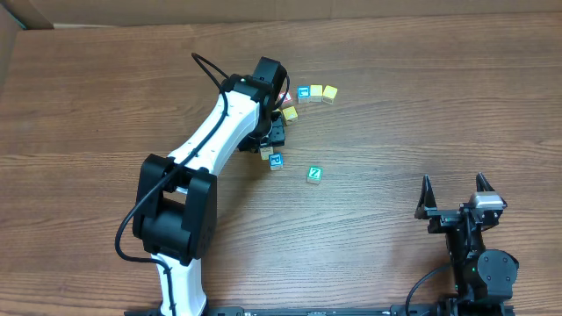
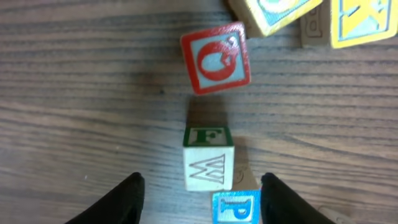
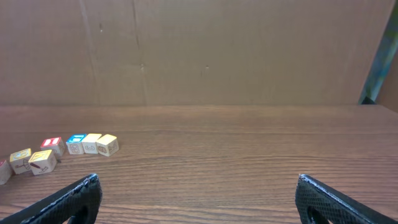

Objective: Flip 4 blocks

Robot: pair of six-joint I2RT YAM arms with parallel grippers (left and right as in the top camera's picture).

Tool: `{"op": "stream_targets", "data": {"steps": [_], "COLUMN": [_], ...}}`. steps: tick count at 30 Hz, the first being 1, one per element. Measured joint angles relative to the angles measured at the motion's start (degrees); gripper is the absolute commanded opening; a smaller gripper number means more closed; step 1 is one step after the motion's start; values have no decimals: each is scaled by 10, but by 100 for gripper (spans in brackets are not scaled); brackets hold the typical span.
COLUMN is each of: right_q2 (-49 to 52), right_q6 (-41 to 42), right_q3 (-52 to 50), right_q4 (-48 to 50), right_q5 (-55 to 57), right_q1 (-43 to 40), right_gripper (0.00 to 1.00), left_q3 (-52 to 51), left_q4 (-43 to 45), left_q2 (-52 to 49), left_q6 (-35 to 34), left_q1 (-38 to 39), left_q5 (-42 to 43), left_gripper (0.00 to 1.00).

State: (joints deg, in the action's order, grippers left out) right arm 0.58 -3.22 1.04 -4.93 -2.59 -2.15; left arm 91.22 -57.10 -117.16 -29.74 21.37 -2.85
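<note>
My left gripper [image 2: 202,179] hangs over the block cluster [image 1: 274,139], open. In the left wrist view a pale block [image 2: 209,159] with a W side and green F top stands between its fingers, touching neither. A blue P block [image 2: 236,209] lies close beside the right finger [image 2: 281,200]. A red-framed block [image 2: 216,58] lies tilted just beyond. The blue block [image 1: 276,161] and the teal Z block [image 1: 314,174] lie apart on the table. My right gripper [image 1: 457,198] rests open near the front right, [image 3: 196,184] with nothing between its fingers.
A row of small cubes [image 1: 317,92] sits behind the cluster, with a yellow cube [image 1: 290,112] beside the left wrist. Yellow cubes [image 2: 360,22] fill the left wrist view's upper right. A cardboard wall [image 3: 199,50] stands behind the table.
</note>
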Motion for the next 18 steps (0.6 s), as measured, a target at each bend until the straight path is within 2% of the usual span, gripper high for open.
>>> {"op": "stream_targets", "data": {"steps": [4, 18], "right_q2": [0, 0], "right_q6": [0, 0], "right_q3": [0, 0], "right_q4": [0, 0], "right_q5": [0, 0], "right_q1": [0, 0], "right_gripper": [100, 100], "left_q3": [-4, -47], "left_q4": [16, 61], "left_q2": [0, 0], "left_q6": [1, 1], "left_q1": [0, 0], "left_q5": [0, 0], "left_gripper": [44, 45]}}
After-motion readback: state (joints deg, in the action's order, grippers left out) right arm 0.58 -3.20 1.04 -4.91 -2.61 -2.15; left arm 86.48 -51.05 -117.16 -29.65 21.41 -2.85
